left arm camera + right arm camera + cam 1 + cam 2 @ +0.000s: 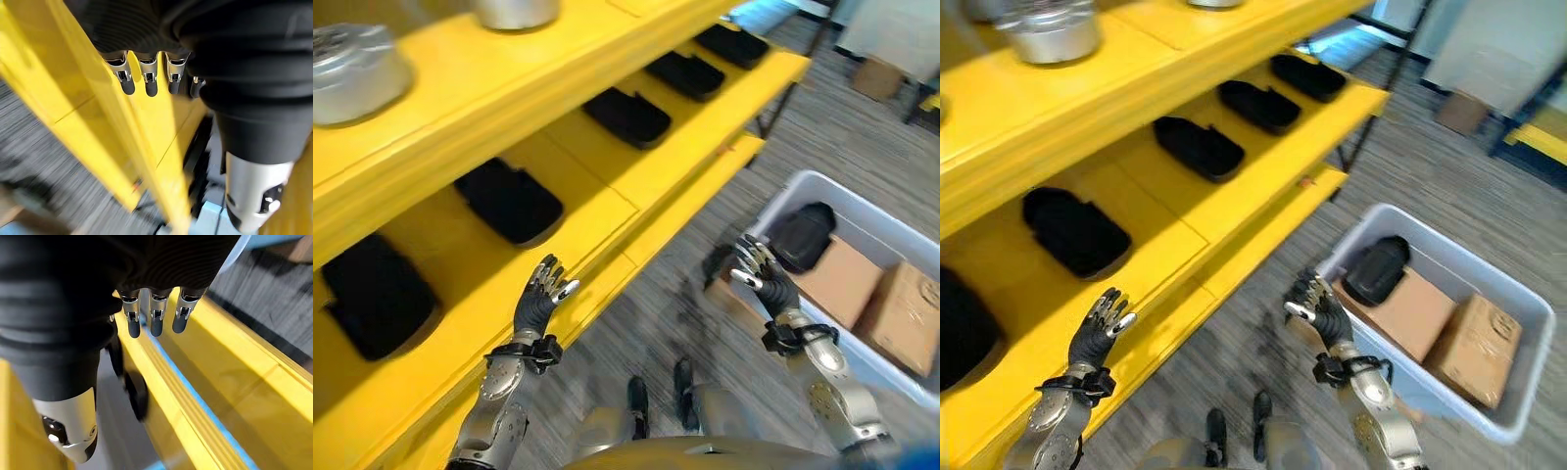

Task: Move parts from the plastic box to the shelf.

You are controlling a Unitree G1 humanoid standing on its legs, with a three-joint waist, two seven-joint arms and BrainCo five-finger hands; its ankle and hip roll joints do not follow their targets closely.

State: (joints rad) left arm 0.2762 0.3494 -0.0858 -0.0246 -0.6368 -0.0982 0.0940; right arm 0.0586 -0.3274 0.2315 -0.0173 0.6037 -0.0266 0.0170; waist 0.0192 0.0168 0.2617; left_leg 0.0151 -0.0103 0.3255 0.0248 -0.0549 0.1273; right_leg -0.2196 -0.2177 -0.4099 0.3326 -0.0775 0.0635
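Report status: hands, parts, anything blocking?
Left robot hand open, by shelf. Right robot hand open, empty, near plastic box. Black part in box. No obstruction.

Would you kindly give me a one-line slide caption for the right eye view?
Both hands empty and open: left hand before the yellow shelf, right hand beside the plastic box.

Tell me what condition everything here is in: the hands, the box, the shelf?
Left hand: open, empty, raised by the shelf edge.
Right hand: open, empty, near the box's corner.
Plastic box: lidless, holding one black part and two cardboard boxes.
Yellow shelf: black parts lying in a row.
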